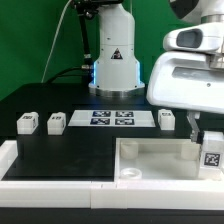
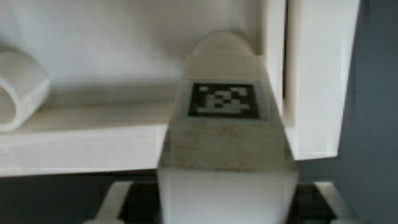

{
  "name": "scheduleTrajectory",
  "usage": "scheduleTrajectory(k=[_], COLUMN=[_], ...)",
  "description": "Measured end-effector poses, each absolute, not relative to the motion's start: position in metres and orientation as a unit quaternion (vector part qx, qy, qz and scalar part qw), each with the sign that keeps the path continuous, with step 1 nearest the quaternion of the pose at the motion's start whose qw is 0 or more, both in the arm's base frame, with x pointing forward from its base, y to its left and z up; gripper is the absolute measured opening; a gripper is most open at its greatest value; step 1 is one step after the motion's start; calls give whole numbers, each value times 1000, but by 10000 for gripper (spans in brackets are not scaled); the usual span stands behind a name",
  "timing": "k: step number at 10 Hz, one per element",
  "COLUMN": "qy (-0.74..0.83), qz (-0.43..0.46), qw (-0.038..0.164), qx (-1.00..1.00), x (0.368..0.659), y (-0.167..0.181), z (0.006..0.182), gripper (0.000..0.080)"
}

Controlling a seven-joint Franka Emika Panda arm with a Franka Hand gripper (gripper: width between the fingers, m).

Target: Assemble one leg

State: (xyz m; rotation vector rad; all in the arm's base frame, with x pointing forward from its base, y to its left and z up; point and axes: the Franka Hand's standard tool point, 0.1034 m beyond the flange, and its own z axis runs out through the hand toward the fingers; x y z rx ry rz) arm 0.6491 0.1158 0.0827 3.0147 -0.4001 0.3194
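The gripper [image 1: 203, 136] is closed on a leg [image 1: 212, 150], which hangs tag outward over the white tray at the exterior view's right; in the wrist view that leg [image 2: 224, 120] fills the middle between the fingers [image 2: 329, 195], its tip over the tray. Three more legs [image 1: 27, 123] [image 1: 56, 122] [image 1: 166, 119] lie on the black table [image 1: 40, 100] in a row with the marker board [image 1: 112, 119], near the robot base [image 1: 113, 60]

No readable text or numbers. Only square black-white marker tags: on marker board [image 1: 112, 119], on legs [image 1: 27, 122], on gripped leg [image 2: 222, 100].
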Motion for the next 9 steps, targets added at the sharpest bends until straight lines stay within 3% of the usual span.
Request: scheduleTrajectory(k=[5, 9], qy=[-465, -671], qz=[102, 84], qw=[0, -15], qx=[879, 737], x=[644, 638], y=[112, 112], z=[81, 80], gripper=[299, 300])
